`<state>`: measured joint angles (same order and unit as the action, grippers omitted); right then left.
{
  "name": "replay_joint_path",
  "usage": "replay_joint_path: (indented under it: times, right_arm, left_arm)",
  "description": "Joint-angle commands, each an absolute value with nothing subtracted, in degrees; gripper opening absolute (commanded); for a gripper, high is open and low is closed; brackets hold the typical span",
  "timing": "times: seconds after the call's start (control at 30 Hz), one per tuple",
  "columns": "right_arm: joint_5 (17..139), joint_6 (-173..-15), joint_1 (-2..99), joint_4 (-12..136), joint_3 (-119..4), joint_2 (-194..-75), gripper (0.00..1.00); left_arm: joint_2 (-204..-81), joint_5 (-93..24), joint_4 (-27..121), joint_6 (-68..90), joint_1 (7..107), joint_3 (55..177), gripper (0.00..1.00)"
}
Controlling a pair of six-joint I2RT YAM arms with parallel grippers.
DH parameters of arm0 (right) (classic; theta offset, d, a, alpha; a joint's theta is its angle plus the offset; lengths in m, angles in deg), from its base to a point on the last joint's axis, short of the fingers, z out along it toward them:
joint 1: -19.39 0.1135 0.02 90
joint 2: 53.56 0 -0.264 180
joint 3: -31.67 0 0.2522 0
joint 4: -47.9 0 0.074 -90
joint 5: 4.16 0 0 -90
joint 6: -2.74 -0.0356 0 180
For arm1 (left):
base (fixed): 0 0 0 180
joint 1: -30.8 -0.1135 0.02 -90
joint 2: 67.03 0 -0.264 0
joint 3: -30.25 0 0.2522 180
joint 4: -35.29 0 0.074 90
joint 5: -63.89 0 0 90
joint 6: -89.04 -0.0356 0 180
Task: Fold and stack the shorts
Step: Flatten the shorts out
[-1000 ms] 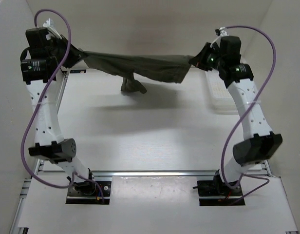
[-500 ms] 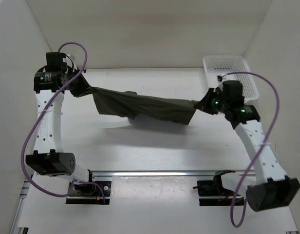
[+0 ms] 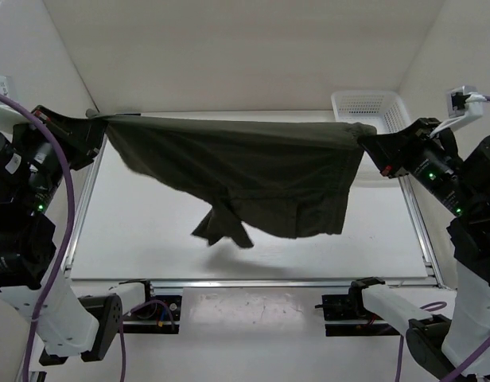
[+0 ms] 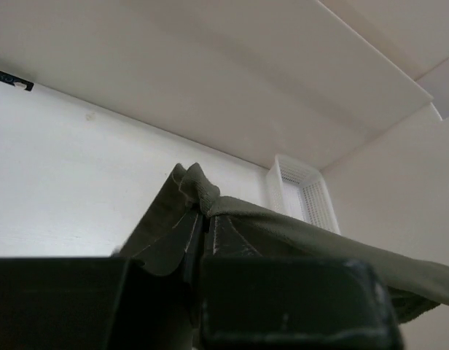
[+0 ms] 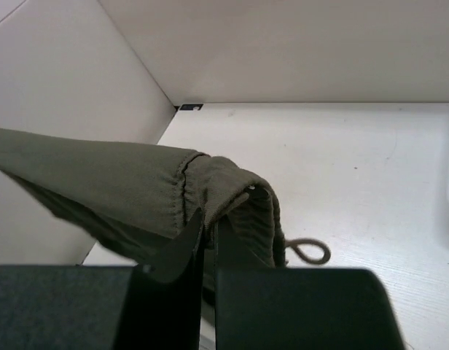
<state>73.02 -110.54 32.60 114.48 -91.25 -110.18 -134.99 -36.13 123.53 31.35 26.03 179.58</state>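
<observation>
The dark olive-green shorts point(image 3: 253, 167) hang stretched in the air between my two grippers, well above the table, with the legs drooping toward the near side. My left gripper point(image 3: 98, 125) is shut on the left corner of the shorts point(image 4: 202, 197). My right gripper point(image 3: 371, 143) is shut on the right corner at the waistband point(image 5: 217, 182), and a drawstring loop point(image 5: 308, 251) dangles beside it. The top edge runs taut from one gripper to the other.
A white perforated basket point(image 3: 371, 107) stands at the table's back right, just behind the right gripper; it also shows in the left wrist view point(image 4: 305, 197). White walls close in the table point(image 3: 149, 231) on the left, back and right.
Both grippers have risen high and moved wide apart toward the camera. The shorts went from a narrow strip stretched well above the table to a spread sheet held taut in the air.
</observation>
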Motion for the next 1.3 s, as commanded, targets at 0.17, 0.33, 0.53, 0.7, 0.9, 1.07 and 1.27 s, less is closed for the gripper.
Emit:
replay_joint_path:
  times: [0.17, 0.33, 0.53, 0.7, 0.9, 1.07, 1.27]
  right_arm:
    - [83.12, -105.63, 31.52, 116.59, -93.44, -117.36, 0.0]
    - [80.66, -105.63, 31.52, 108.0, -91.08, -125.18, 0.0]
    - [80.66, -106.15, 31.52, 101.57, -93.7, -131.95, 0.0]
    - [79.6, -106.15, 31.52, 101.03, -93.98, -133.63, 0.0]
    - [80.13, -106.15, 31.52, 98.41, -80.64, -130.03, 0.0]
    - [80.75, -104.92, 32.05, 97.26, -58.32, -121.07, 0.0]
    - [76.43, -103.08, 32.05, 100.41, -47.92, -110.35, 0.87]
  left_arm:
    - [-149.53, -25.93, 121.39, 28.93, 23.68, 184.45, 0.1]
    - [-156.75, -30.05, 116.65, 28.39, 20.17, 185.08, 0.1]
    - [-163.35, -33.05, 114.45, 29.71, 17.98, 191.58, 0.1]
    - [-162.92, -36.21, 113.4, 30.24, 16.04, 191.94, 0.1]
    - [-154.07, -36.74, 112.17, 26.82, 16.04, 176.85, 0.1]
    - [-141.32, -39.28, 110.67, 23.29, 16.74, 144.79, 0.11]
    - [-133.12, -38.68, 111.28, 22.59, 15.68, 130.93, 0.99]
